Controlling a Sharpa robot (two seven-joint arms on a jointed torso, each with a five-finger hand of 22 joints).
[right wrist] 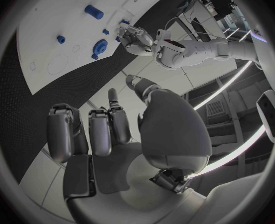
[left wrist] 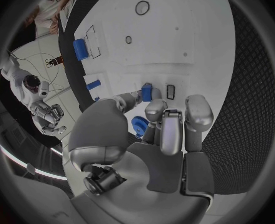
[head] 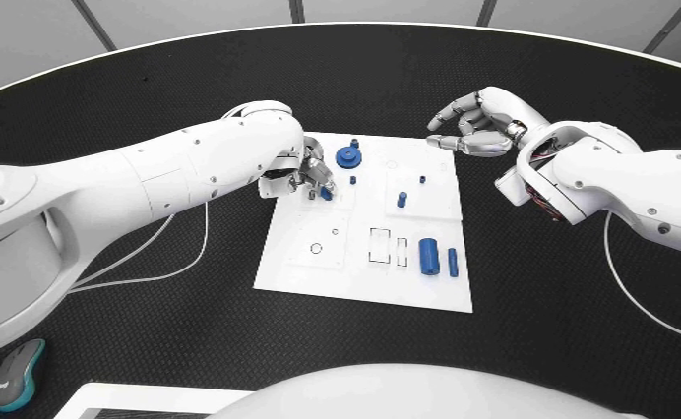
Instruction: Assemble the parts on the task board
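Black table (head: 170, 340) carries the white task board (head: 372, 281) at its centre. Over the board's 10 o'clock corner the left hand (head: 307, 175) pinches a small blue part (head: 325, 193) at its fingertips (left wrist: 155, 108), just above the board. Off the 1 o'clock corner the right hand (head: 480, 122) hovers above the table, fingers curled in, holding nothing. Two blue cylinders (head: 439, 256) lie toward 5 o'clock; a blue gear (head: 349, 157) sits near 11.

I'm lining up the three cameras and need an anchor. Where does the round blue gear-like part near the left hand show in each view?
Head view: blue gear on the task board, beside the left hand.
Left wrist view: it peeks out behind the fingers.
Right wrist view.
Shared landmark: the left hand.
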